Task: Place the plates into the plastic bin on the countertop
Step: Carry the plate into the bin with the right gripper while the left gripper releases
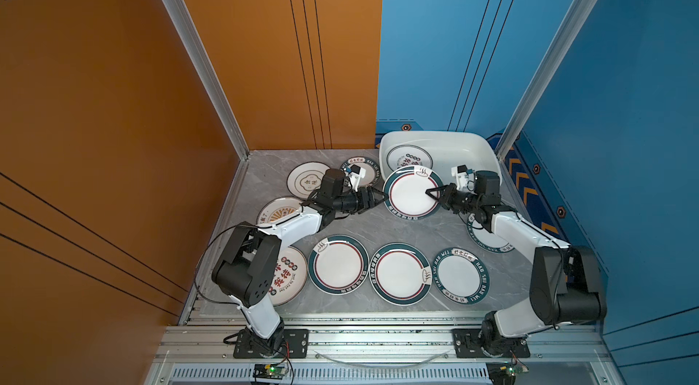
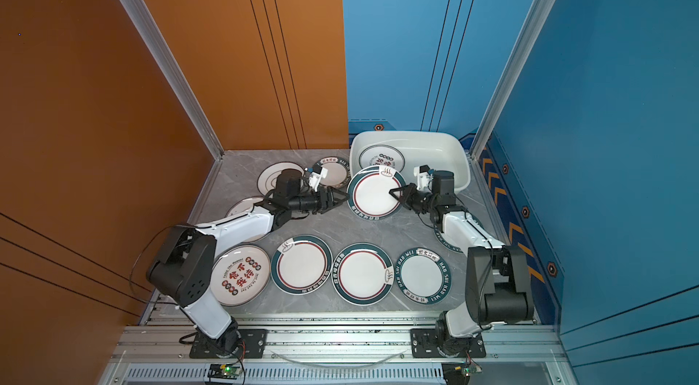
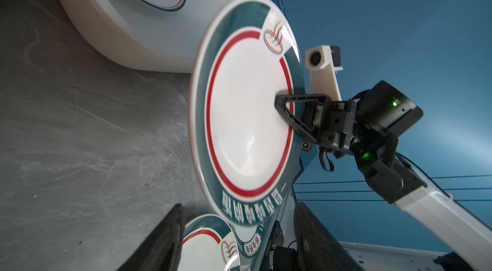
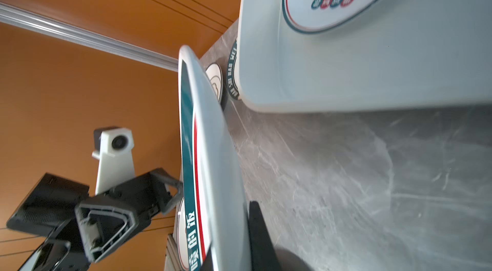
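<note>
One green-rimmed plate [image 1: 408, 195], rim pinched in right gripper [image 1: 429, 192], left gripper [image 1: 380, 200] spread wide beside it, empty.

Grey marble-patterned countertop [image 1: 378, 228] carries a shallow white plastic bin [image 1: 484, 148] back right; round white plates [image 1: 306, 180] lie flat around, three green-rimmed plates [image 1: 399, 273] side by side in front.

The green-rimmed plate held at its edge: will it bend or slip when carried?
Probably stiff: the plate shows no sag, pinched at one rim by the right end effector. Its glossy glaze likely makes it slippery.
</note>
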